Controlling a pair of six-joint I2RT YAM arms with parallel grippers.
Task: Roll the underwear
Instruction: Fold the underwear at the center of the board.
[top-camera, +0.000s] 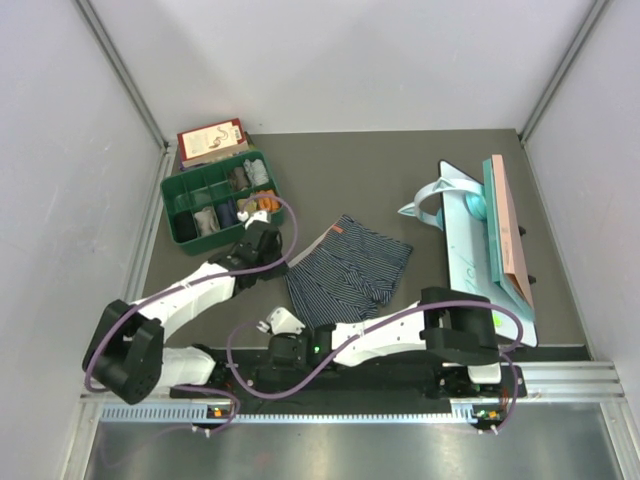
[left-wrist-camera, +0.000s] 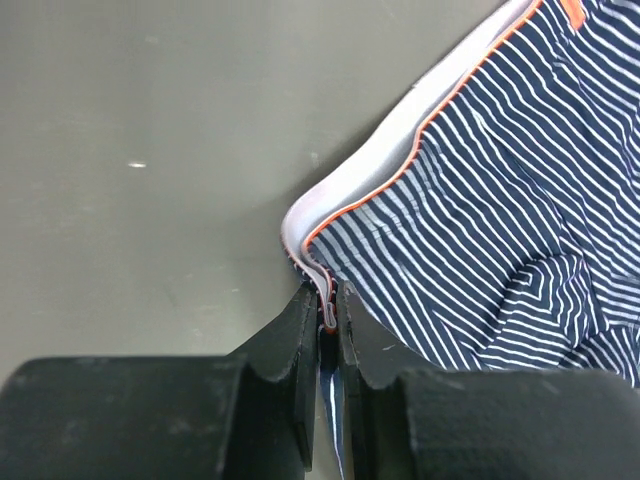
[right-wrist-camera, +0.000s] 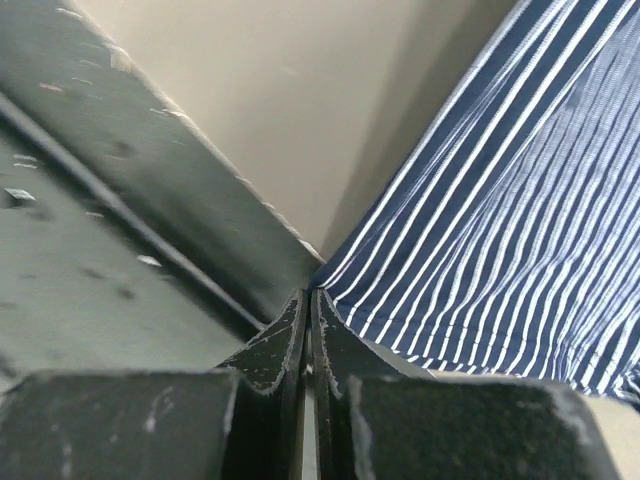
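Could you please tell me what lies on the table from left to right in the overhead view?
A green compartment tray → striped underwear → white and teal boards.

A green compartment organizer (top-camera: 186, 196) sits on the table (top-camera: 330, 170) beside a red box (top-camera: 210, 139), a white folding board (top-camera: 465, 252) well apart.

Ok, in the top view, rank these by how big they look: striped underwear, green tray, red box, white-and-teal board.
1. white-and-teal board, the largest
2. striped underwear and green tray, which look too alike in size to rank
3. red box, the smallest
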